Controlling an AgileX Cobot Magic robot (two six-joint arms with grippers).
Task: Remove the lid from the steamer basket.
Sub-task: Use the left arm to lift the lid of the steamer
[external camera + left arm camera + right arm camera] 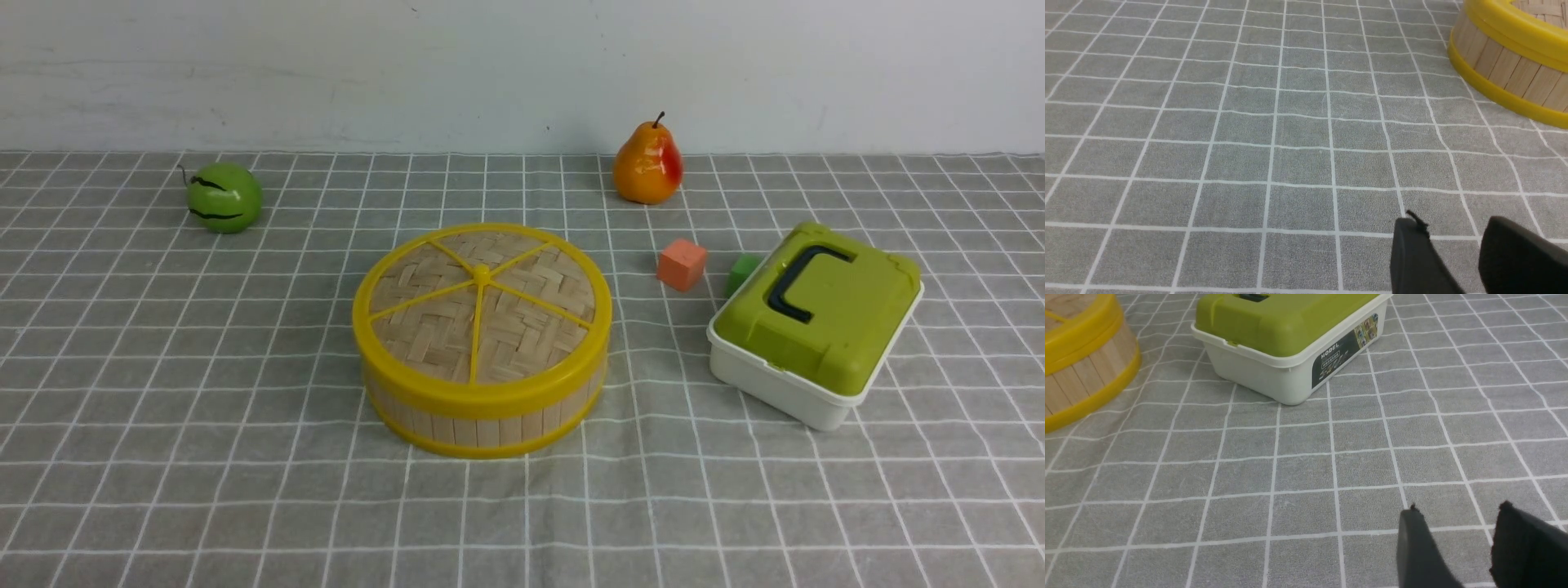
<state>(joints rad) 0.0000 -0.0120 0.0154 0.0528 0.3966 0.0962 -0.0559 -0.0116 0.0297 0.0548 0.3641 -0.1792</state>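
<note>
The steamer basket point(482, 416) stands at the middle of the table, with pale bamboo slat walls and yellow rims. The lid point(482, 306), woven bamboo with a yellow rim, yellow spokes and a small centre knob, sits closed on top of it. The basket's side also shows in the left wrist view point(1506, 65) and in the right wrist view point(1081, 375). Neither arm shows in the front view. My left gripper point(1453, 226) is open and empty over bare cloth, well short of the basket. My right gripper point(1457, 512) is open and empty over bare cloth.
A white box with a green lid and dark handle point(816, 322) stands right of the basket, also in the right wrist view point(1290, 339). An orange cube point(682, 264) and a green cube point(741, 272) lie beside it. A pear point(647, 166) and a small watermelon point(223, 197) stand farther back.
</note>
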